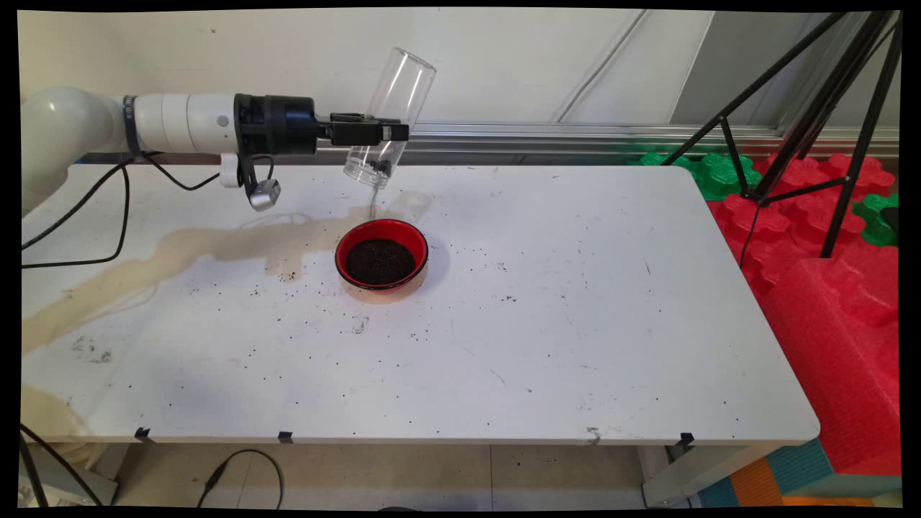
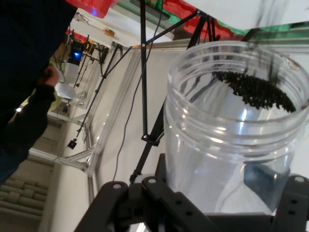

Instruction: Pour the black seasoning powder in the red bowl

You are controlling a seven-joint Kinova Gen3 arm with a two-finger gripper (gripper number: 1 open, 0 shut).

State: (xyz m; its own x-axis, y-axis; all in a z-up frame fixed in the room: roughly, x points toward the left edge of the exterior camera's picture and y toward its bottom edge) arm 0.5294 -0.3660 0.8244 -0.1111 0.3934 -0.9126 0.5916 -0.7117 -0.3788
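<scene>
Upper centre of the frame, my gripper (image 1: 394,132) is clamped on the clear jar (image 1: 388,115), tipped mouth-down; most dark grains (image 1: 379,260) fill the red bowl (image 1: 381,254), few remain at the jar's mouth.

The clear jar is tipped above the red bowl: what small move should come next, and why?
Probably tilt the clear jar slightly further. Dark grains sit at its mouth, a thin stream falls toward the red bowl, and the end effector grips the jar.
</scene>
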